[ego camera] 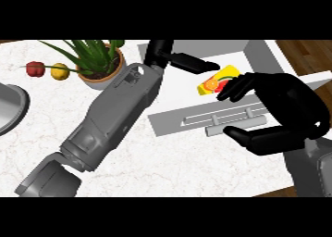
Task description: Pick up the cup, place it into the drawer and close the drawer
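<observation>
The cup (218,81), yellow with an orange fruit print, lies tilted inside the open white drawer (195,104). My right hand (291,109) hovers over the drawer's front. Its fingers (238,88) arch down to the cup's right edge and partly hide it, while the thumb sits in front of the drawer's handle (219,120). This hand looks open, with nothing enclosed. My left forearm crosses the counter diagonally, and my left hand (178,58) is at the drawer's far left corner. Its fingers (195,63) stretch straight toward the cup, just short of it.
A potted green plant (99,67) stands beside my left forearm. A red pepper (35,69) and a yellow pepper (59,71) lie at the far left. A grey cylinder's round base shows at the left edge. The counter ends right of the drawer, above wooden floor (311,53).
</observation>
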### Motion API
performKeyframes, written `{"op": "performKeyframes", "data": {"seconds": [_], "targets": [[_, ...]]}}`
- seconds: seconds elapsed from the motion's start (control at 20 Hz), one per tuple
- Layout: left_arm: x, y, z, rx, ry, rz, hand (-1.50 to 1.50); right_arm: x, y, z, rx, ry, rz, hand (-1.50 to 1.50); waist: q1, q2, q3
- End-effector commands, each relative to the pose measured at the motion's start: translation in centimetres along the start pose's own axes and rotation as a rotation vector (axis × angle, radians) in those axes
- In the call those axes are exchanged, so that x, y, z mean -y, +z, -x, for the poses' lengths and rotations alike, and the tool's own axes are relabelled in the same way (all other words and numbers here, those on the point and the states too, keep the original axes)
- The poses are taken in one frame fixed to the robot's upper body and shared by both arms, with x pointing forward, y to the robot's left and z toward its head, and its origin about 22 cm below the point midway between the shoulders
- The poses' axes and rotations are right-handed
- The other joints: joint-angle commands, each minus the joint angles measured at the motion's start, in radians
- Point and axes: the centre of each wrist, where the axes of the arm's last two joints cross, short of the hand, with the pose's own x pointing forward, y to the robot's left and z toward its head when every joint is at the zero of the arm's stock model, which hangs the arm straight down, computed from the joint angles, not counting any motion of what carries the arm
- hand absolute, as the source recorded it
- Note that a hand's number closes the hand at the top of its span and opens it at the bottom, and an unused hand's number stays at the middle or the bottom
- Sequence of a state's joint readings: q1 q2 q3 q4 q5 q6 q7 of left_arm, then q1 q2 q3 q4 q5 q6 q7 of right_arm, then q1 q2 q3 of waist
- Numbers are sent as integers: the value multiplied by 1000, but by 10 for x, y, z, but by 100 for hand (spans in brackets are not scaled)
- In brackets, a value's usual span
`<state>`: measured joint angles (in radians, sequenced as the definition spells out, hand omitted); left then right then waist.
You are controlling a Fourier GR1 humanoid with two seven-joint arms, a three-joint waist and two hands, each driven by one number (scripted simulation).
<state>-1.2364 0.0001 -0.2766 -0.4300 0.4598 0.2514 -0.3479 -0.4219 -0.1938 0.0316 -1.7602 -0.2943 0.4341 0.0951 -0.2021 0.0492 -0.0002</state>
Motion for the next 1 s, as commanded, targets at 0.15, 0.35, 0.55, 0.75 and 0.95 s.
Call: {"op": "performKeyframes", "data": {"seconds": [0.15,0.35,0.55,0.75,0.95], "targets": [[-2,-1,-3,88,115,-98,-150,-5,12,2,-249,119,-325,150,48,-22,-1],[1,-8,-12,94,110,-129,-150,-1,27,5,-395,267,-338,-150,88,-27,1],[-2,-9,-10,85,127,-155,-150,-15,24,6,-416,500,-294,-150,140,-33,1],[-8,7,12,89,181,-135,-150,-18,39,58,-536,524,-241,-150,191,-40,1],[-14,12,20,115,218,-138,-150,-32,37,104,-627,564,-303,-150,219,-39,1]]}}
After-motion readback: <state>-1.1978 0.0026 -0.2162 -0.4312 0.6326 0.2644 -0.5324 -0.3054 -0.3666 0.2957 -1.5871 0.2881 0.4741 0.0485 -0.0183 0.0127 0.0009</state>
